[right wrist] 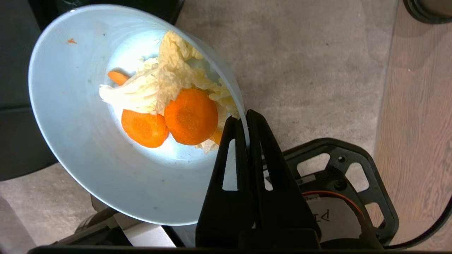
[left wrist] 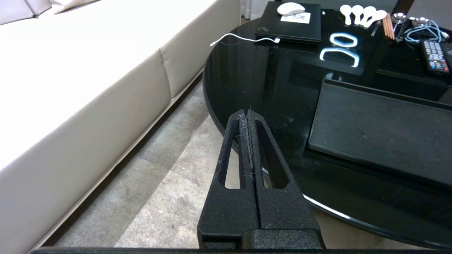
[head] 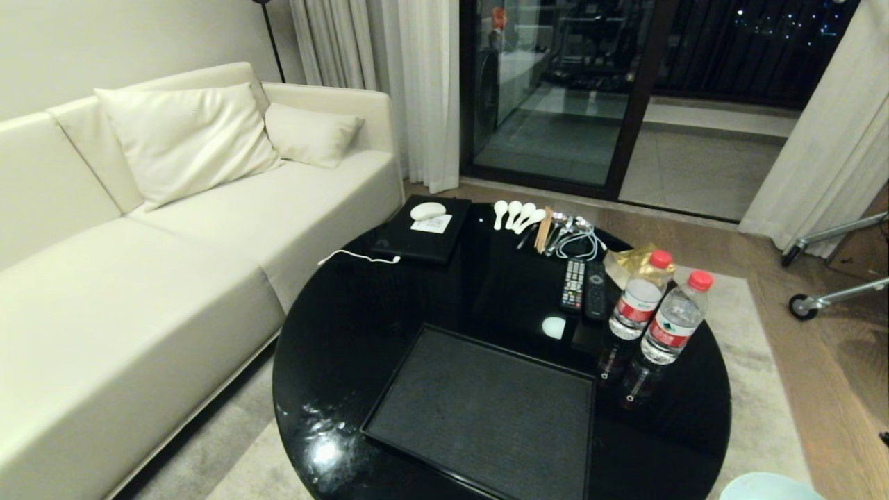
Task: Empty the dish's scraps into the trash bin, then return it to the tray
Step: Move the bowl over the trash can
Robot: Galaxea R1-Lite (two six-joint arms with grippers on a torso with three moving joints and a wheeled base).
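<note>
My right gripper (right wrist: 244,118) is shut on the rim of the pale blue dish (right wrist: 88,148), holding it tilted above the grey rug beside the table. The scraps (right wrist: 190,116), orange carrot slices and pale cabbage bits, lie in the dish by the gripped rim. Only the dish's edge (head: 767,487) shows in the head view, low on the right. The black tray (head: 486,417) sits bare on the round black table (head: 347,333). A dark round rim (right wrist: 427,12) shows on the wooden floor; I cannot tell whether it is the trash bin. My left gripper (left wrist: 247,112) is shut and idle by the table's edge.
Two water bottles (head: 660,312), two remotes (head: 583,285), white spoons (head: 514,214), cables and a black slab with a white oval (head: 424,229) stand on the table's far side. A cream sofa (head: 139,278) runs along the left. A part of my black base (right wrist: 339,176) lies under the right gripper.
</note>
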